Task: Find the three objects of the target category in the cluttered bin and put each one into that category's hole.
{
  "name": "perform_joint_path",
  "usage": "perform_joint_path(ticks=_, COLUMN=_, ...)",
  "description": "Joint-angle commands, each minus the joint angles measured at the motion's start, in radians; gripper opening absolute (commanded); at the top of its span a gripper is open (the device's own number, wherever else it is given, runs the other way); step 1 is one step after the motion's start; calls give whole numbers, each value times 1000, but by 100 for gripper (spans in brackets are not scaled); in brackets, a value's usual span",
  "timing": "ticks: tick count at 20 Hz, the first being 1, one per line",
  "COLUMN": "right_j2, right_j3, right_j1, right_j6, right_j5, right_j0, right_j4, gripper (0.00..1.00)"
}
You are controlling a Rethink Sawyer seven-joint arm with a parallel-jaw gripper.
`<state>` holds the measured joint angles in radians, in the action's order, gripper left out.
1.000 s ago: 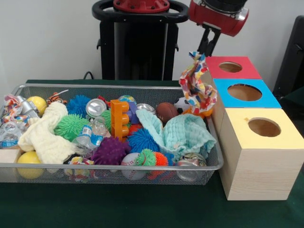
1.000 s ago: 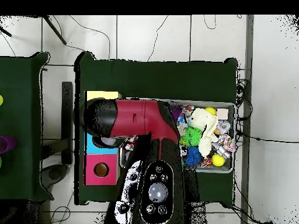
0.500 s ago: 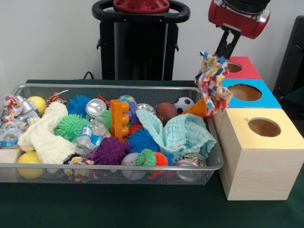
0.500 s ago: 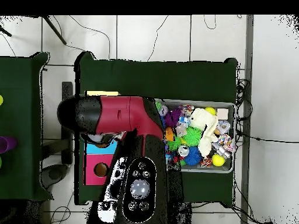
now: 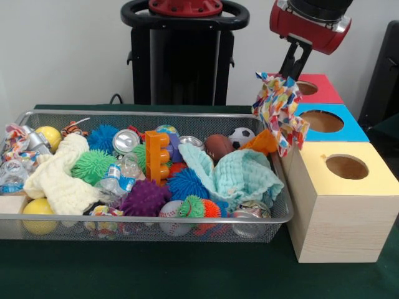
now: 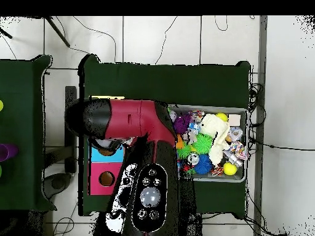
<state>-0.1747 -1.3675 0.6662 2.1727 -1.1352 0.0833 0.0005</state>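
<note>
My gripper (image 5: 288,75) hangs from the red arm at the upper right, shut on a multicoloured patterned cloth (image 5: 278,111). The cloth dangles over the bin's right end, in front of the blue-topped box (image 5: 321,121) and the red-topped box (image 5: 305,88). The yellow-topped box (image 5: 343,168) stands nearest the camera. A mint cloth (image 5: 240,177) and a cream cloth (image 5: 59,177) lie in the mesh bin (image 5: 143,225). In the overhead view the red arm (image 6: 123,120) covers most of the yellow-topped box and the gripper itself is hidden.
The bin holds spiky rubber balls, crushed cans (image 5: 126,141), an orange block (image 5: 156,156), small sports balls (image 5: 242,134) and yellow balls (image 5: 38,208). The three boxes stand in a row right of the bin on a green table.
The arm carried the patterned cloth right from the bin's end toward the boxes, then eased slightly back left in the last half second. The cloth still hangs from the gripper.
</note>
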Motion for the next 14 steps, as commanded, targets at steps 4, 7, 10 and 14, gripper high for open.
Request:
perform_joint_path(ticks=4, right_j2=-3, right_j3=72, right_j1=-74, right_j6=254, right_j5=-109, right_j0=-19, right_j4=48, gripper=0)
perform_joint_path(ticks=7, right_j2=-10, right_j3=103, right_j1=-89, right_j6=263, right_j5=-129, right_j0=-4, right_j4=44, gripper=0)
perform_joint_path(ticks=10, right_j2=-22, right_j3=120, right_j1=-102, right_j6=258, right_j5=-123, right_j0=24, right_j4=26, gripper=0)
perform_joint_path(ticks=14, right_j2=-39, right_j3=117, right_j1=-111, right_j6=284, right_j5=-108, right_j0=68, right_j4=26, gripper=0)
